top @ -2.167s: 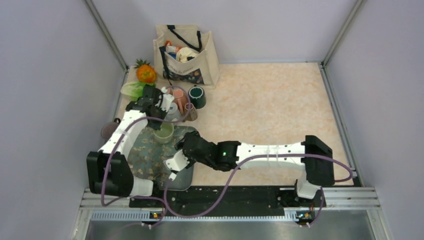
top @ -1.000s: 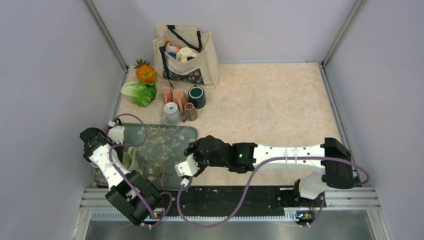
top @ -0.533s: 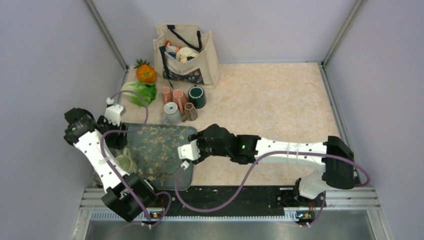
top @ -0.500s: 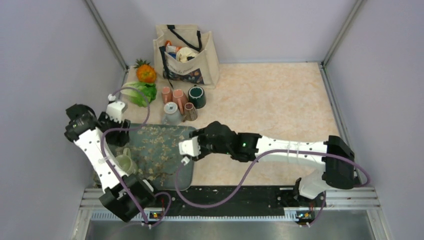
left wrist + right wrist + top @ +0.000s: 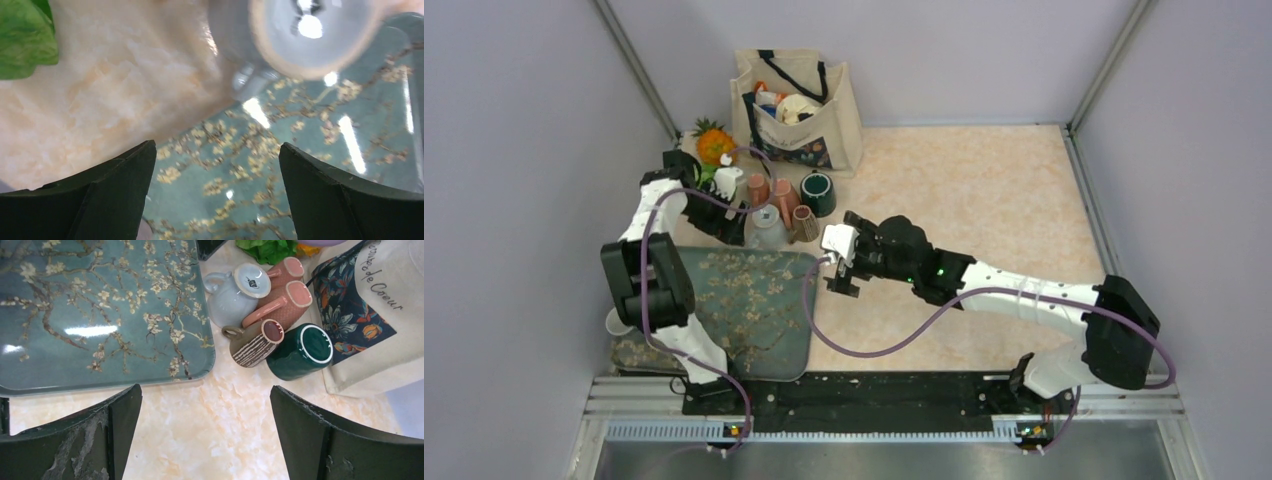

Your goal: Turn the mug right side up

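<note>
Top: left gripper swung away from the left side of the tray since half a second ago, now at the far end, mug just right of it. Right gripper gone from over the tray to just past its right edge.
Left wrist: fingers wide apart, empty. Mug ahead and right, base up, at tray edge.
Right wrist: fingers spread, empty. Mug ahead, inverted, cups touching its right.

Your left arm is stretched up toward 11 o'clock, and the left gripper has its jaws spread wide. Your right arm extends from 4 o'clock toward centre, with the right gripper equally wide apart.
</note>
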Motion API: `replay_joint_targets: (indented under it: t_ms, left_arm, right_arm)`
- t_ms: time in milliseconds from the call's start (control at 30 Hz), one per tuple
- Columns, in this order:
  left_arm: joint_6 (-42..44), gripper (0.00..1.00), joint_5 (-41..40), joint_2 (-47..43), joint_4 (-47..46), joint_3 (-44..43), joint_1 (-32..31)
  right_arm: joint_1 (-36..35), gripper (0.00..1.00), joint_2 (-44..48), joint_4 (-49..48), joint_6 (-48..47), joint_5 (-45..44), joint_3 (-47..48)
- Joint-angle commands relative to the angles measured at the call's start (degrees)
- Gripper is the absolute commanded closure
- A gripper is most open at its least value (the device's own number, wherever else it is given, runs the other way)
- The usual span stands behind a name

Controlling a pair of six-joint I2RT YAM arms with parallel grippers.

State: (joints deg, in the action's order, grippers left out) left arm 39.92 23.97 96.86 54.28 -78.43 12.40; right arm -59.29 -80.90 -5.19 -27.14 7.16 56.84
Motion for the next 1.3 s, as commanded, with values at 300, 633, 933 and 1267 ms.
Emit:
replay_joint_targets:
  t_ms: [300, 633, 933, 1267]
  left_arm:
    - [3.1, 0.30, -1.9, 4.6, -15.1, 5.7, -6.4]
    - [-1.4, 0.64, -1.5, 6.7, -20.1, 7.5, -8.4]
    - [-7.3, 1.00, 0.3, 3.2, -11.6, 4.5, -7.0]
    - [-13.4, 1.00, 14.1, -14.4, -4.6, 6.9, -5.5]
  right_arm:
    - [2.4, 0.01, 3.2, -7.1, 5.4, 4.5, -2.9]
    - [2.5, 0.01, 3.6, -7.3, 5.0, 5.3, -2.9]
    - [2.5, 0.01, 3.6, -9.1, 8.5, 5.0, -3.3]
    - [5.6, 0.01, -4.2, -28.3, 35.3, 11.1, -2.6]
